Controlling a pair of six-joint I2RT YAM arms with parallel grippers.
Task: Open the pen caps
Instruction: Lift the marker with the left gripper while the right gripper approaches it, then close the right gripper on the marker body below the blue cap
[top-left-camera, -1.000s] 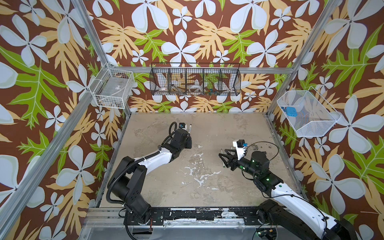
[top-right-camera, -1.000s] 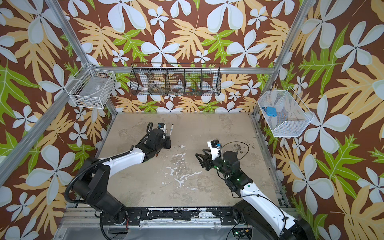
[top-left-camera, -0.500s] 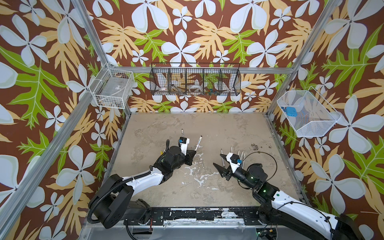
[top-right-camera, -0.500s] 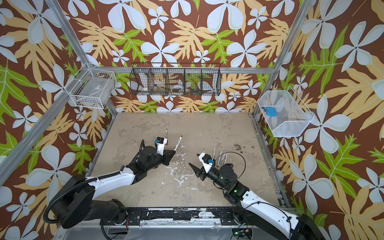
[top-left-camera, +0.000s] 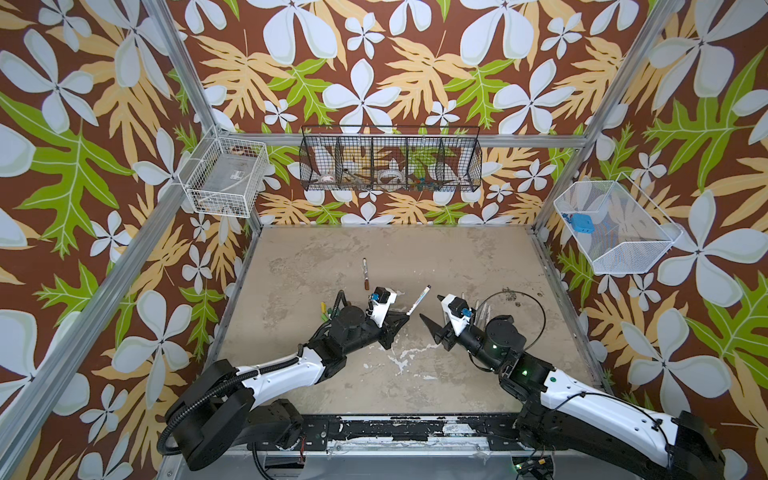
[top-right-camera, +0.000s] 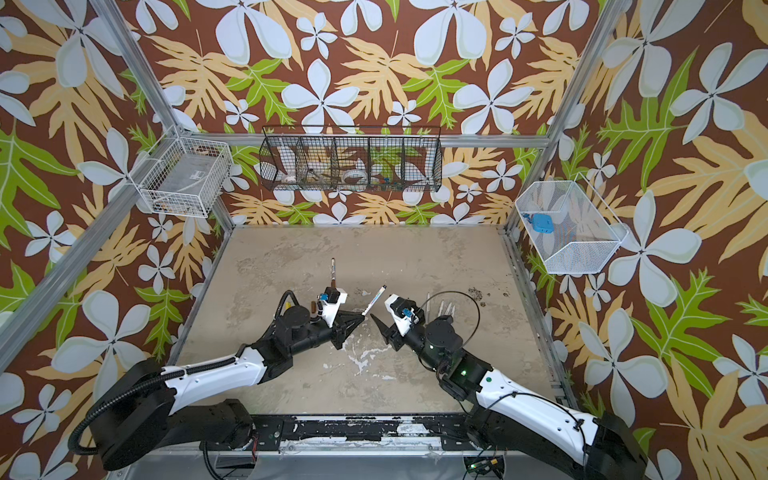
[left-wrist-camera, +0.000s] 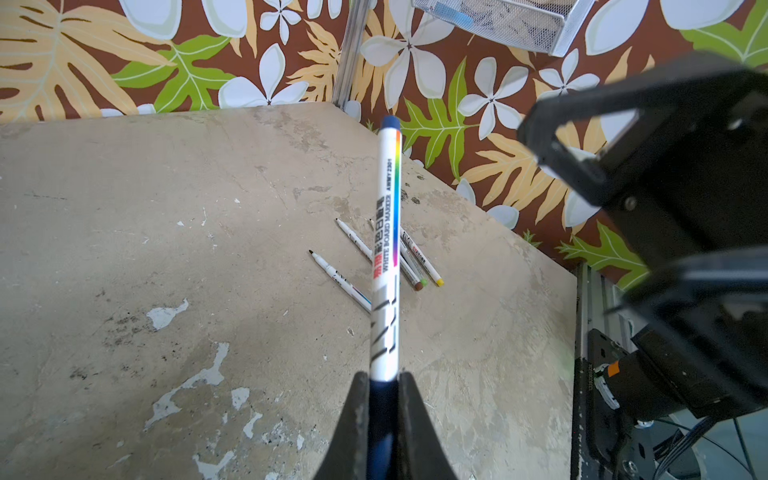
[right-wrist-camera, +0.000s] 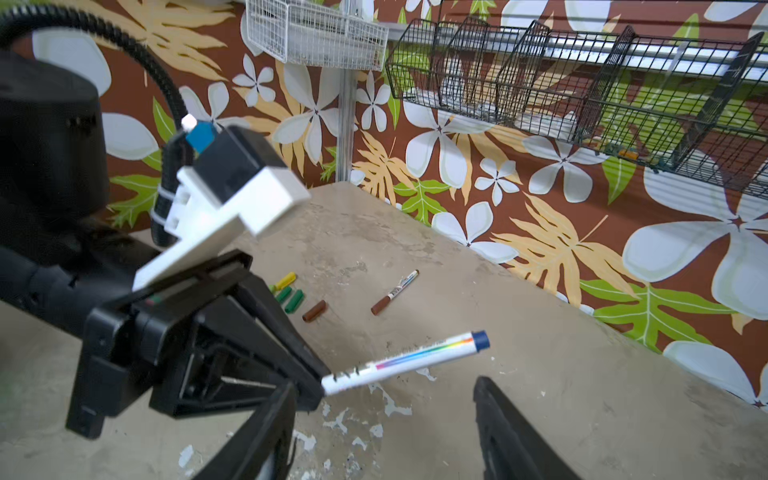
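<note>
Showing a stubby dark blue cap (left-wrist-camera: 381, 419), seated on the end of a slim white marker (left-wrist-camera: 386, 257) with black print and a rainbow stripe. Loose on the table (top-left-camera: 415, 249) beside the left arm: a yellow cap (right-wrist-camera: 286, 280), green caps (right-wrist-camera: 294, 301), a brown cap (right-wrist-camera: 314, 311). Farther back, a brown-capped marker (right-wrist-camera: 395, 293). Near the right arm, several uncapped markers (left-wrist-camera: 338, 276).

On the back wall, a black wire basket (top-left-camera: 390, 137) with small odds too blurred to name. At left, a white wire basket (top-left-camera: 224, 178). At right, a white mesh basket (top-left-camera: 615, 253) holding a blue object (top-left-camera: 580, 222).

Pinched tight between the left gripper (left-wrist-camera: 384, 380) fingers, the dark blue cap, barrel slanting up and away. Spread wide, the right gripper (right-wrist-camera: 384, 384) fingers, grasping nothing, with the marker's free end near them but apart.
</note>
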